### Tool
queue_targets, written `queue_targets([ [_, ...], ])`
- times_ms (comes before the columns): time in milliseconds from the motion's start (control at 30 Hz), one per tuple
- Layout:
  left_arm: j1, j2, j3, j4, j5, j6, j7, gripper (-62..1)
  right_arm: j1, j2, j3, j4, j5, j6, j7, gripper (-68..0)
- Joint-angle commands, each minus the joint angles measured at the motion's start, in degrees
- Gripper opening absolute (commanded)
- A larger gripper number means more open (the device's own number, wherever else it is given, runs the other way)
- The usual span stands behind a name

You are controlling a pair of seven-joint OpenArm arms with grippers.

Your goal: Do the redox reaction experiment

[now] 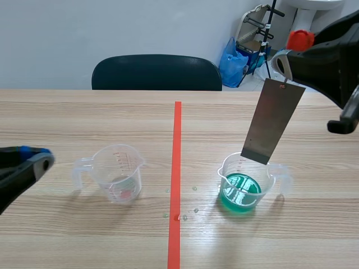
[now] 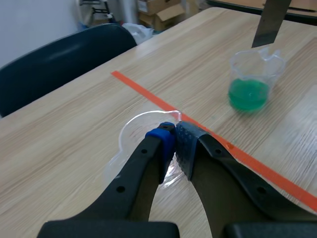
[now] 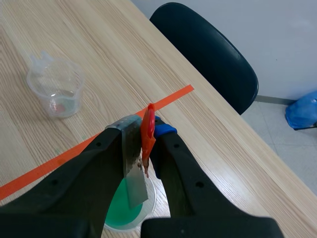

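Holds a metal plate [image 1: 273, 120] in the right jaws, above the cup of green liquid [image 1: 241, 189]; has the left jaws closed on nothing beside the clear cup [image 1: 116, 171].

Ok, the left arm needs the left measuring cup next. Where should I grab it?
Take the handle of the left measuring cup. The cup stands upright with that loop sticking out toward the left gripper and the spout on the opposite side. So come in level from the left, probably pinching the loop across its flat sides. The gripper is shut now, so open it first.
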Motion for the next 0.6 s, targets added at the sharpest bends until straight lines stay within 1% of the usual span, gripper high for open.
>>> queue_targets([
  [0, -2.99, 0.02, 2.01, 0.61, -0.79, 0.20, 0.70, -56.8, 0.66, 0.17, 0.13, 0.00, 0.39, -0.22, 0.81, -66.9],
  [100, -9.66, -0.17, 7.39, 0.61, -1.05, 0.20, 5.22, -56.8, 0.66, 0.15, 0.13, 0.00, 0.39, -0.22, 0.83, -66.9],
  [233, -17.44, -0.15, 14.60, 0.59, -5.16, 0.22, 11.06, -56.9, 0.66, 0.15, 0.13, 0.00, 0.39, -0.22, 0.83, -66.9],
  [267, -19.28, -0.09, 16.48, 0.48, -5.90, 0.22, 12.22, -56.9, 0.66, 0.15, 0.13, 0.00, 0.39, -0.22, 0.83, -66.9],
  [300, -21.07, 0.17, 18.27, 0.26, -5.92, 0.22, 12.90, -56.9, 0.66, 0.15, 0.13, 0.00, 0.39, -0.22, 0.83, -66.9],
  [400, -26.49, 2.32, 22.99, -1.46, -5.90, 0.31, 15.32, -56.9, 0.66, 0.15, 0.13, 0.00, 0.39, -0.22, 0.81, -66.9],
  [567, -34.18, 7.41, 29.64, -8.02, -5.79, 0.44, 16.57, -56.8, 0.66, 0.15, 0.13, 0.00, 0.39, -0.22, 0.83, -66.9],
])
